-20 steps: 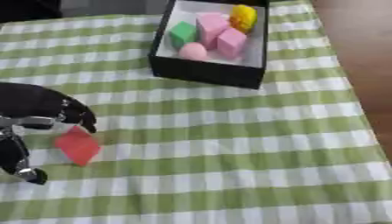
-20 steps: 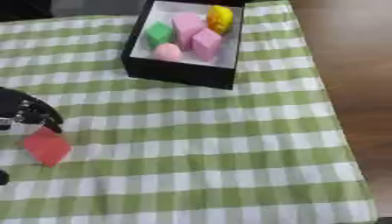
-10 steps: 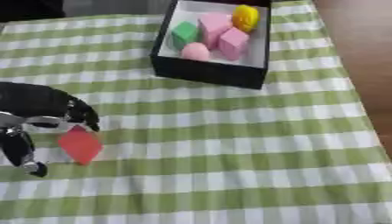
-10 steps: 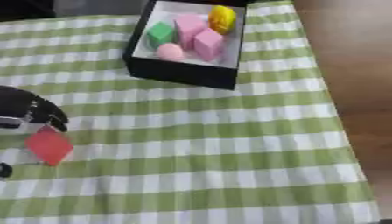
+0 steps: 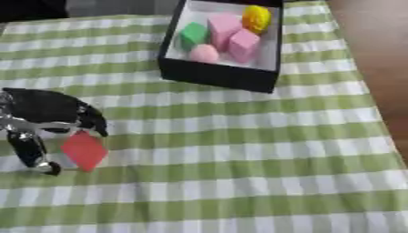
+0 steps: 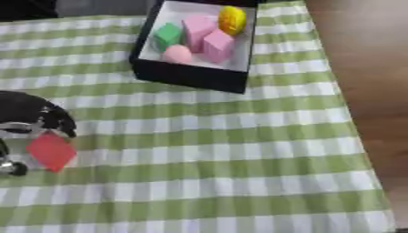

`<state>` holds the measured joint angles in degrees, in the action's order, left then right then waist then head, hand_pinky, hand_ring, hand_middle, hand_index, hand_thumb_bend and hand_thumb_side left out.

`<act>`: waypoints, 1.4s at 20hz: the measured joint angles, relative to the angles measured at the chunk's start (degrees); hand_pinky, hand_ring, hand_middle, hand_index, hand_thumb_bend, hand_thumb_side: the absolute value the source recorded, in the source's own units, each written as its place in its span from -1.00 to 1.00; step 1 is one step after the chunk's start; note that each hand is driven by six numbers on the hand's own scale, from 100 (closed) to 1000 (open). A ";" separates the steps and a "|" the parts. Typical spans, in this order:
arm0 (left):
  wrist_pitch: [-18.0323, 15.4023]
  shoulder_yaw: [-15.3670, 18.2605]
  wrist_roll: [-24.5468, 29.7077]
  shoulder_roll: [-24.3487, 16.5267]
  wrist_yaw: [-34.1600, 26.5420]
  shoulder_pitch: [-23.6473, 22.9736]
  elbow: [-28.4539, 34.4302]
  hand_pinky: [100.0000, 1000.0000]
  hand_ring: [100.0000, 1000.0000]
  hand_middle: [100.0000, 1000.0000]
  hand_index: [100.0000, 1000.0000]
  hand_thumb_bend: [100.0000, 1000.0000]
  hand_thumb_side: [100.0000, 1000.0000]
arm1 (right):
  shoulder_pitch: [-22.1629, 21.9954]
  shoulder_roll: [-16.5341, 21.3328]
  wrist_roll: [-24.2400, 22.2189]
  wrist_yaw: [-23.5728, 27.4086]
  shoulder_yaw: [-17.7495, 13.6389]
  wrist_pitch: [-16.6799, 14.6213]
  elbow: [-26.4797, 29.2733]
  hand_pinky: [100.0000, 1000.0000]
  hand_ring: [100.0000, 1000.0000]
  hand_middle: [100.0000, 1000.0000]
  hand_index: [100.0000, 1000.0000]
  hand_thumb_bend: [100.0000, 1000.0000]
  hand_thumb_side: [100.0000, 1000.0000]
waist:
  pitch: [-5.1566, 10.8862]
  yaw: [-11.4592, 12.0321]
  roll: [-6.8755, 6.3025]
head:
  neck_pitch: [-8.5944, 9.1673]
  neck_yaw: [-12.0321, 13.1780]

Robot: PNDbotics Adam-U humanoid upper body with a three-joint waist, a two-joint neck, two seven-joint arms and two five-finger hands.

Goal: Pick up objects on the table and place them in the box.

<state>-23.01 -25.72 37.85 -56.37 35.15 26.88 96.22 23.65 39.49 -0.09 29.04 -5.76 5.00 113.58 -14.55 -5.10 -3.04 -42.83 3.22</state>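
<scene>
Best done by closing thumb and fingers squarely on opposite faces of the red block (image 5: 84, 150) before any lift, then raising it clear of the green checked cloth (image 5: 239, 150) and carrying it up and to the right toward the black box (image 5: 219, 75), well apart from it at the far side. Worth watching: a tilted block could slip from a corner pinch. Left hand (image 5: 48, 123) seen at the left edge, curved over the block, fingers bent down around it, thumb low beside it; apparently touching, though actual closure could not be told. Right hand out of view.
</scene>
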 measured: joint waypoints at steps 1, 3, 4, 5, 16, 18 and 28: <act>0.14 0.00 -0.43 0.02 -0.32 0.00 -0.10 0.60 0.59 0.36 0.46 -0.28 -1.00 | -0.01 -0.06 0.01 -0.01 -0.04 0.02 0.00 1.00 0.25 0.00 0.42 -1.00 -0.03 | 0.00 0.00 0.00 | 0.00 0.04; 0.60 0.12 -1.48 0.02 -1.26 0.00 0.33 0.53 0.49 0.22 0.27 -0.36 -1.00 | -0.02 -0.09 0.05 -0.02 -0.10 0.07 0.00 1.00 0.25 0.00 0.42 -1.00 -0.03 | 0.00 0.03 0.00 | 0.00 0.05; 0.87 0.22 -2.07 0.01 -1.75 -0.02 1.00 0.49 0.43 0.14 0.16 -0.40 -1.00 | -0.03 -0.09 0.06 -0.02 -0.18 0.09 0.00 1.00 0.25 0.00 0.42 -1.00 -0.03 | 0.00 0.06 0.00 | 0.00 0.06; 1.10 0.47 -2.68 -0.05 -2.21 -0.05 1.99 0.46 0.40 0.10 0.09 -0.41 -1.00 | -0.04 -0.09 0.06 -0.03 -0.19 0.09 0.00 1.00 0.24 0.00 0.42 -1.00 -0.03 | 0.00 0.08 0.00 | 0.00 0.06; 8.36 8.09 -5.99 -4.30 -10.51 11.02 14.91 0.38 0.27 -0.05 -0.15 -0.27 -1.00 | -0.32 0.14 0.05 -0.09 -0.15 0.13 0.00 1.00 0.25 0.00 0.42 -1.00 -0.04 | 0.06 0.61 -0.01 | -0.40 -0.81; 9.71 8.18 -5.21 -2.23 -12.38 17.40 12.27 0.37 0.22 -0.06 -0.16 -0.32 -1.00 | 0.01 0.45 -0.05 -0.09 0.03 0.17 0.00 1.00 0.25 0.00 0.42 -1.00 -0.04 | 0.07 0.62 -0.01 | -0.41 -1.04; 9.86 6.10 -2.09 15.70 -11.14 38.16 -13.68 0.32 0.06 -0.10 -0.17 -0.46 -1.00 | 0.80 0.50 -0.46 0.00 0.53 0.37 0.00 1.00 0.24 0.00 0.42 -1.00 -0.04 | 0.08 -0.37 -0.02 | -0.02 -1.37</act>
<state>-13.14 -19.61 35.76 -40.68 24.01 65.04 82.54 24.45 39.99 -0.55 29.03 -5.23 5.38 113.58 -14.47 -5.47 -3.06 -42.85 1.84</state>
